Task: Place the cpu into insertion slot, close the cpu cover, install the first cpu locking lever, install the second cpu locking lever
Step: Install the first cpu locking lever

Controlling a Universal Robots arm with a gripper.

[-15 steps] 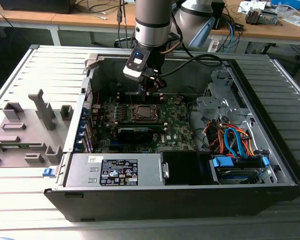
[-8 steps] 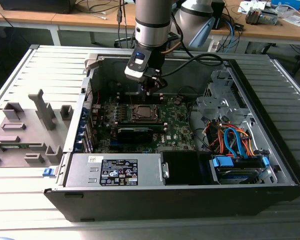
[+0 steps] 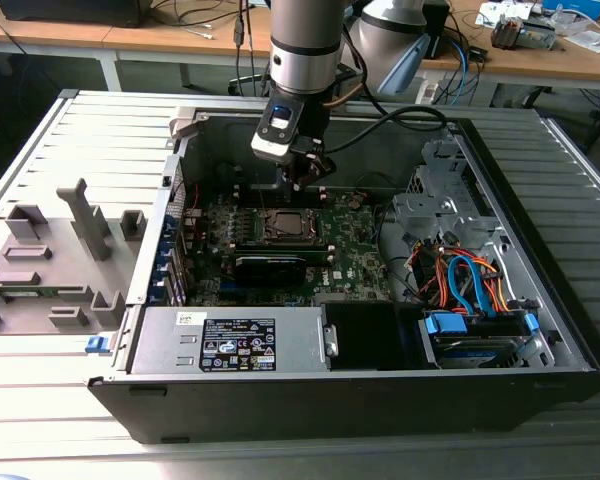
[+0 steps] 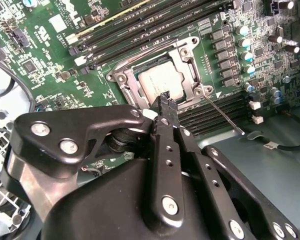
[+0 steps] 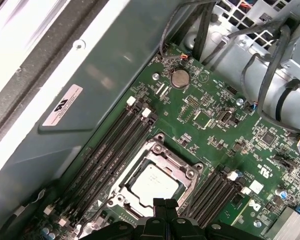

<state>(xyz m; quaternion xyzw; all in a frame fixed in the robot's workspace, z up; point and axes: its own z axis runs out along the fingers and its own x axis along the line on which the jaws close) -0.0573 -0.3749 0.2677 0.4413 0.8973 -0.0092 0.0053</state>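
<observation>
Workshop desks are seen behind a grey slatted table [image 3: 40, 140], on which an open computer case [image 3: 380, 385] is laid on its side. The arm [image 3: 305, 50] is hung over the far middle of the green board [image 3: 355, 255], with a power supply [image 3: 230, 345] near the front and drive cables [image 3: 470, 280] at the exterior view's right. The cpu [image 4: 157, 82] is seated in the slot [image 4: 119, 77], and the cover [image 4: 185, 65] is folded down around its silvery top, as is shown in both wrist views. The gripper [image 4: 165, 100] is closed with its fingers pressed together and nothing held between them; its tip is poised just beside the cover's edge. One thin lever [image 4: 222, 114] is seen sticking out from a corner of the socket, away over the memory slots, and is judged not yet latched. A second lever [image 4: 150, 50] is laid along the opposite side; whether it is hooked cannot be told. The lever step is judged to be in hand: the free rod would have to be pushed down and tucked under its catch, with care that the closed tip is not slipped off so thin a wire.
</observation>
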